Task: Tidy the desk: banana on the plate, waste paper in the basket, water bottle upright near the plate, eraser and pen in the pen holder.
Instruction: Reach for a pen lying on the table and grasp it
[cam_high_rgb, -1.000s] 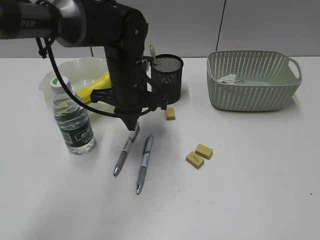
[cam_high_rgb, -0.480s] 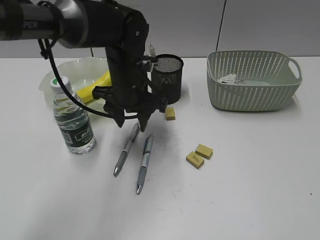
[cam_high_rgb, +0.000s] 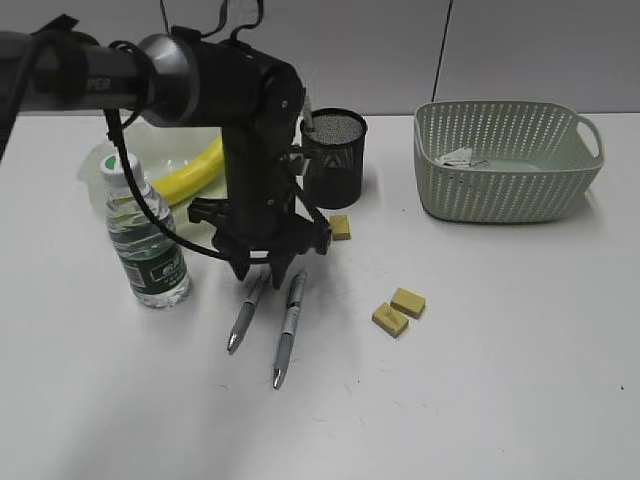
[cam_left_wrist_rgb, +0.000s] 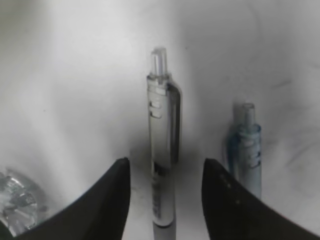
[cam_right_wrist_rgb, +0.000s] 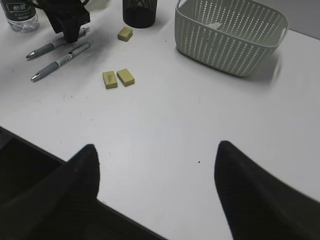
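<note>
The left gripper (cam_high_rgb: 262, 272) stands low over the desk (cam_high_rgb: 480, 380) with its jaws apart, one finger on each side of the upper end of the left pen (cam_high_rgb: 246, 313). The left wrist view alone shows this closely: the grey pen (cam_left_wrist_rgb: 163, 165) lies between the two dark fingers (cam_left_wrist_rgb: 107, 200) with a gap on both sides, gripped by neither, and the second, bluish pen (cam_left_wrist_rgb: 246, 150) lies just outside the right finger. A bit of the bottle (cam_left_wrist_rgb: 17, 210) shows at the lower left corner there.

The right gripper (cam_right_wrist_rgb: 155, 200) appears only in the right wrist view, its jaws wide apart and empty, raised above the desk's near edge, well away from the objects.

The exterior view alone shows the banana (cam_high_rgb: 195, 170) lying in the plate (cam_high_rgb: 110, 150) behind the left arm. The bottle (cam_high_rgb: 143, 235) stands upright just in front of the plate. The pen holder (cam_high_rgb: 333, 155) stands behind the gripper, with one eraser (cam_high_rgb: 341, 227) on the desk just in front of it. Two more erasers (cam_high_rgb: 399, 310) lie side by side further right. The waste paper (cam_high_rgb: 460, 158) lies inside the basket (cam_high_rgb: 510, 190) at the right rear.

The desk is plain white with faint scuffs; a pale grey wall with a dark vertical seam stands behind it.
</note>
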